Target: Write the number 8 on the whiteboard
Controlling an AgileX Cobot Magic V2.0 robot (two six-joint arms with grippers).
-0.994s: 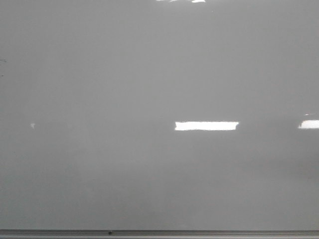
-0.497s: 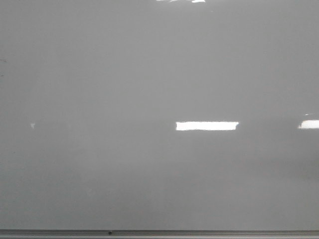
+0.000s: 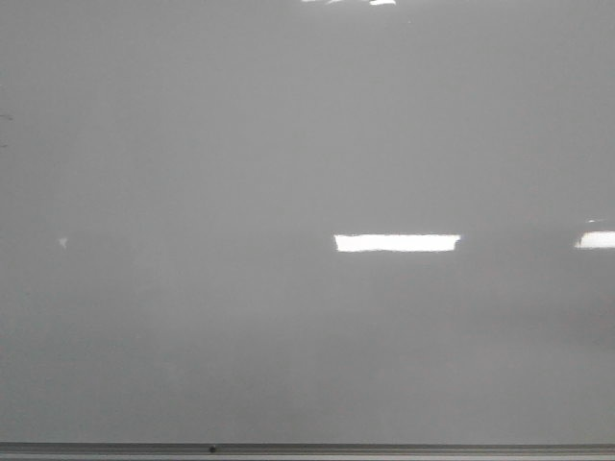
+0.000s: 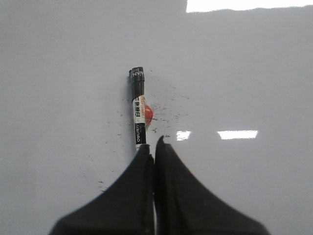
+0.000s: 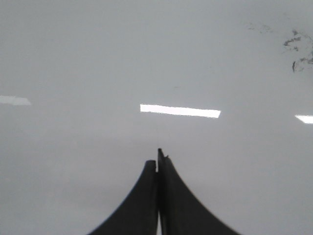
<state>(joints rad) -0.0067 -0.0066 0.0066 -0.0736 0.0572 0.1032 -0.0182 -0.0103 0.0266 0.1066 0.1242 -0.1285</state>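
Note:
The whiteboard (image 3: 288,144) fills the front view, glossy grey-white and bare; no number 8 shows in any view. Neither gripper shows in the front view. In the left wrist view my left gripper (image 4: 154,143) is shut with the jaws pressed together. A black marker with a white label (image 4: 139,105) lies on the whiteboard (image 4: 58,73) just beyond the fingertips, its near end hidden behind the left finger, not between the jaws. A small red thing (image 4: 147,113) sits against the marker. My right gripper (image 5: 158,155) is shut and empty over the bare whiteboard (image 5: 73,58).
A thin grey metal edge strip (image 3: 307,448) runs along the board's near side. Bright rectangular light reflections (image 3: 397,243) lie on the board. Small black specks (image 4: 168,100) surround the marker. Dark smudges (image 5: 298,49) show in the right wrist view.

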